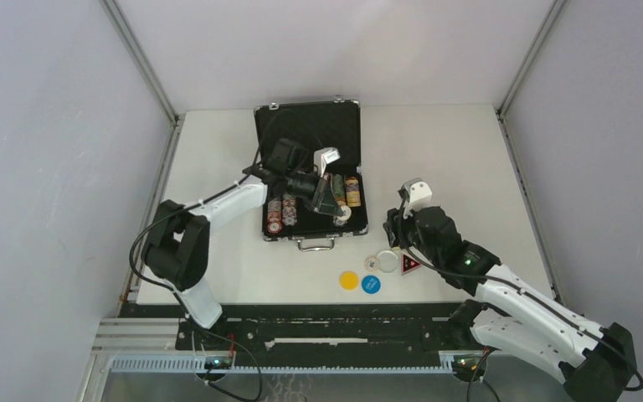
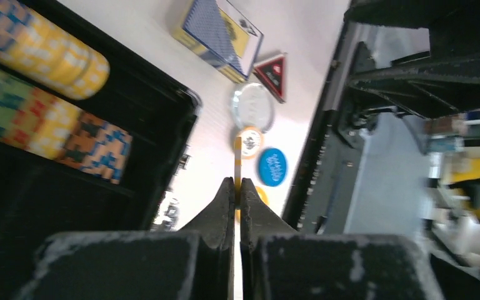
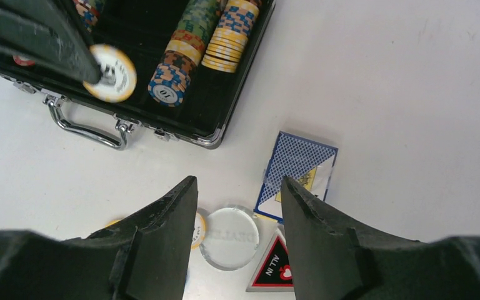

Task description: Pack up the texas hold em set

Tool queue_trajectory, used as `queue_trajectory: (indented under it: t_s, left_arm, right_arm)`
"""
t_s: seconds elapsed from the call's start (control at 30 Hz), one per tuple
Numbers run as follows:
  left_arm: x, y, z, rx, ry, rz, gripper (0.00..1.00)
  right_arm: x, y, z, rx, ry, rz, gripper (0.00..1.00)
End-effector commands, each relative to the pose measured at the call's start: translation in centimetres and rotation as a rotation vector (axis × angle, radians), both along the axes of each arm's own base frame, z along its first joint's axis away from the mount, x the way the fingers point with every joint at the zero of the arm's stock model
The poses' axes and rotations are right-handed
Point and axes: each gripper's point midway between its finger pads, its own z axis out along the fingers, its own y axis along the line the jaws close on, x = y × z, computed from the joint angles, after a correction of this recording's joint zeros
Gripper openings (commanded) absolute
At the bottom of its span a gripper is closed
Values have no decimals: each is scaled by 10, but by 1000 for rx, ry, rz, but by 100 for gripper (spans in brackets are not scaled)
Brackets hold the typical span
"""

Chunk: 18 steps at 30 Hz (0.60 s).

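Observation:
The black briefcase (image 1: 350, 126) lies open with rows of poker chip stacks (image 1: 281, 213) inside. My left gripper (image 1: 336, 209) hovers over its near right corner, shut on a single yellow-and-white poker chip (image 3: 114, 73), which shows edge-on (image 2: 238, 164) in the left wrist view. My right gripper (image 3: 237, 187) stands open above the table, nothing between its fingers. Below it lie the clear round button (image 3: 229, 237), the red-black triangle token (image 3: 274, 267) and the card deck (image 3: 297, 175). A yellow button (image 1: 349, 280) and a blue button (image 1: 371, 285) lie nearer the front edge.
The case's metal handle (image 3: 87, 128) faces the arms. A small yellow-rimmed chip (image 2: 250, 141) lies beside the clear button. Grey walls enclose the table on three sides. A black rail (image 1: 318, 311) runs along the near edge.

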Motion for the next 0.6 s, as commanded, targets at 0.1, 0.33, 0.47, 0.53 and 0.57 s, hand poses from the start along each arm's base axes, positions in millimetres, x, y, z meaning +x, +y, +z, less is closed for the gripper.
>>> queue_trajectory:
  t_s: [0.1, 0.33, 0.47, 0.53, 0.57]
  left_arm:
    - [52, 8, 19, 231, -550, -44, 0]
    - [58, -12, -7, 339, -546, -241, 0]
    - [59, -32, -10, 316, -595, -290, 0]
    - [62, -38, -13, 325, -618, -298, 0]
    - [64, -40, -15, 335, -625, -301, 0]
  right_arm:
    - [14, 10, -3, 21, -3, -18, 59]
    - [21, 10, -6, 14, -6, -40, 59]
    - [22, 6, -9, -1, -1, -58, 59]
    - [23, 3, -10, -8, -1, -68, 58]
    - [23, 2, -9, -8, -2, -74, 58]
